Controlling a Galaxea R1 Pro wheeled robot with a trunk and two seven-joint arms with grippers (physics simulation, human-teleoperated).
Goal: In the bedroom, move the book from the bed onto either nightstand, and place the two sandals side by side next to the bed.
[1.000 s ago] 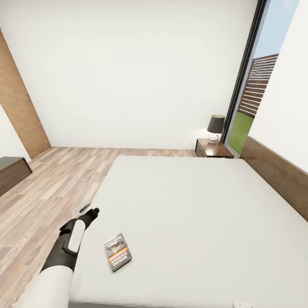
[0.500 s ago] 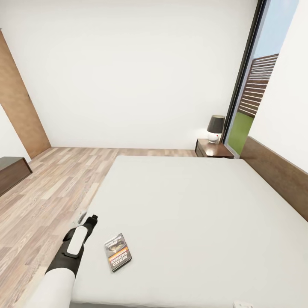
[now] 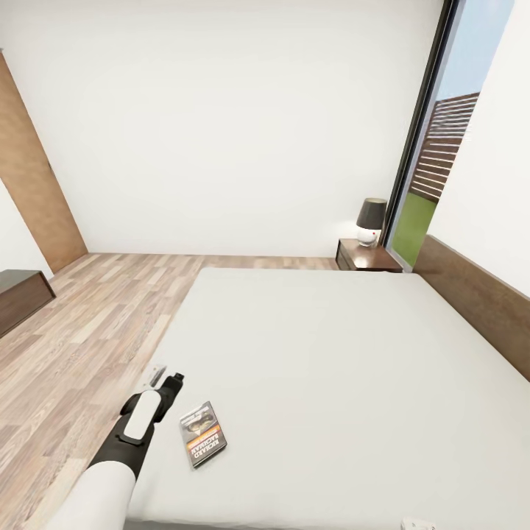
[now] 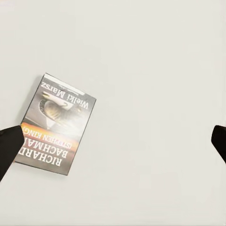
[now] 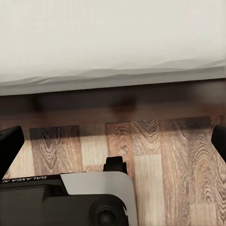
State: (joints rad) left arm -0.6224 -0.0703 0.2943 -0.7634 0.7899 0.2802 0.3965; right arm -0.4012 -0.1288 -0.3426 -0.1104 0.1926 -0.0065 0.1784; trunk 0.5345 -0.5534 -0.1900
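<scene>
The left gripper (image 4: 113, 141) hangs over the mattress with its two black fingertips (image 4: 9, 146) spread wide and nothing between them; in the head view it (image 3: 171, 383) sits above the near left part of the bed, just beside the book. The right gripper (image 5: 113, 141) is likewise spread, its two dark tips at the edges of its wrist view, empty, pointed down at the wood-plank floor (image 5: 165, 160) beside the dark bed frame (image 5: 141, 99) and over part of the robot's own base (image 5: 84, 197).

One book (image 3: 202, 434) lies flat on the pale grey mattress (image 3: 353, 368), near the front left corner; in the left wrist view its cover (image 4: 56, 125) shows white lettering, an orange band and a greyish picture, and one fingertip reaches its edge in that view, though contact cannot be judged.

One nightstand (image 3: 366, 258) stands at the far side of the bed by the brown headboard (image 3: 478, 294), carrying one lamp (image 3: 371, 221) with a dark shade. Beside it rises the tall dark-framed glass door (image 3: 427, 147). One low dark cabinet (image 3: 22, 294) shows at the left edge.
</scene>
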